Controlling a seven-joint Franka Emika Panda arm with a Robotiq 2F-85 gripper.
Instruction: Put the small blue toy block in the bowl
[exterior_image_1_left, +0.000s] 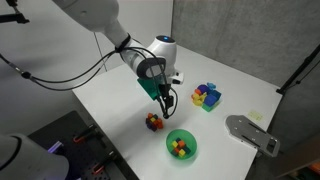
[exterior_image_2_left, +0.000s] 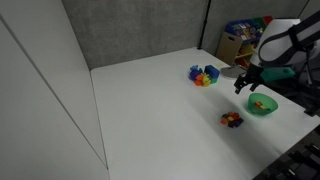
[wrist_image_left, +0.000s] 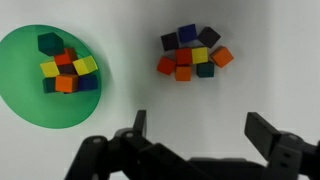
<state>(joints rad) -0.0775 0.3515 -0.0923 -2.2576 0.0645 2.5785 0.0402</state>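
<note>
Your claw (wrist_image_left: 197, 128) is open and empty; that tiny dark blue cube (wrist_image_left: 186, 34) sits packed against other tiny blocks (wrist_image_left: 200, 56), so you might snag those.

larger multicoloured block pile (exterior_image_1_left: 207, 95) and grey metal plate (exterior_image_1_left: 251, 133) on white table (exterior_image_1_left: 115, 105)

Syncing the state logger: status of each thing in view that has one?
End effector: open, empty, above the table.
Small round green bowl: upright, holds several tiny blocks.
Tiny dark blue cube: in the loose small-block pile, outside the bowl.
Larger multicoloured block pile: heaped on the table.
Flat grey metal plate: lying flat.
</note>
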